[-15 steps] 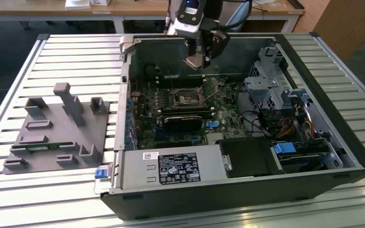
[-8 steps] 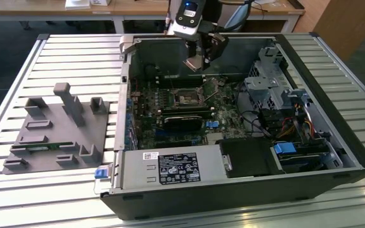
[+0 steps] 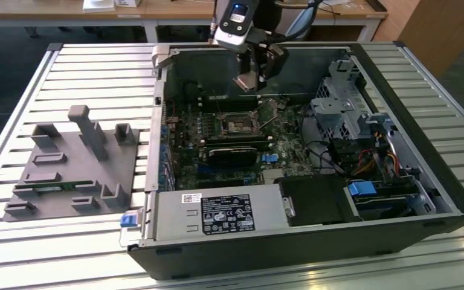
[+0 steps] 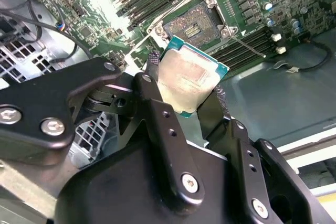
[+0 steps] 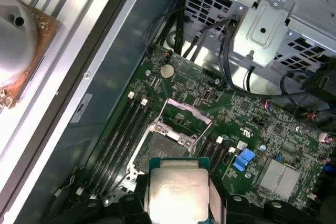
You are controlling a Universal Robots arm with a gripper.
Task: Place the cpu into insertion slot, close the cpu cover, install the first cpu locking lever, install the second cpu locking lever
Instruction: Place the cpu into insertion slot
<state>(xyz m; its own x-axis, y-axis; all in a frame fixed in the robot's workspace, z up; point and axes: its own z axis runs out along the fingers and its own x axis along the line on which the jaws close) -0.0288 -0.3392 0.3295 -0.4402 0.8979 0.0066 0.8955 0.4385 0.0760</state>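
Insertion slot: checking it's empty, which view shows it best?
Second wrist view: the insertion slot faces the camera, uncovered. The first wrist view has the cpu overlapping it; the exterior view shows it distant.

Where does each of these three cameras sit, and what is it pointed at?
Exterior view: off the arm, raised, looking down on the open computer case on a slatted table; the gripper hangs over it.
Second wrist view: rides on the arm, looking along the black fingers at the cpu they clamp and the insertion slot beyond.
First wrist view: also on the arm, looking past the cpu onto the green board.
Both wrist views share the cpu and the insertion slot.
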